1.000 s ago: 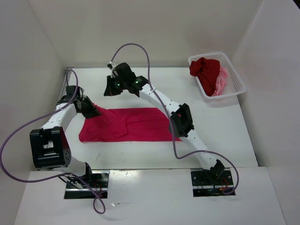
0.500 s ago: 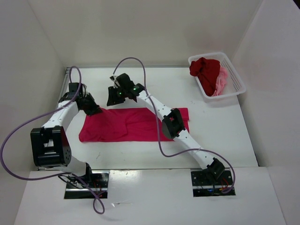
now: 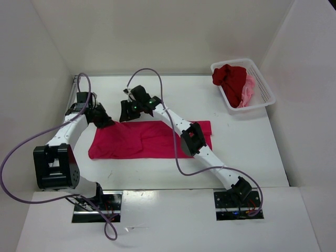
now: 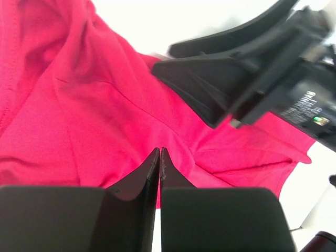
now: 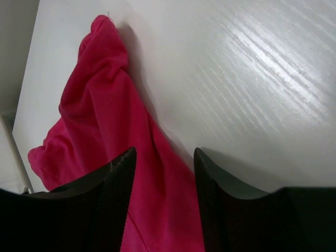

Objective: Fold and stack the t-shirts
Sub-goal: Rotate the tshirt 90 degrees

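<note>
Compared with half a second ago, the right arm has drawn slightly nearer the left one. Its right gripper (image 3: 126,112) now sits at the far edge of the crimson-pink shirt (image 3: 142,139), close to the left gripper (image 3: 105,121). The shirt itself has not shifted and lies spread in a long flat band on the white tabletop (image 3: 241,142).

The left gripper (image 4: 159,155) has its black fingers pressed together, tips above the shirt's far-left corner. No fold is caught between them. The right gripper (image 5: 164,157) is spread, and a rumpled ridge of the shirt (image 5: 100,121) runs between its fingers.

The cloth is a soft, matte knit, creased near both grippers. The dark red shirt (image 3: 231,79) and the light pink shirt (image 3: 248,92) are bunched in the white mesh basket (image 3: 265,97) at the far right.
</note>
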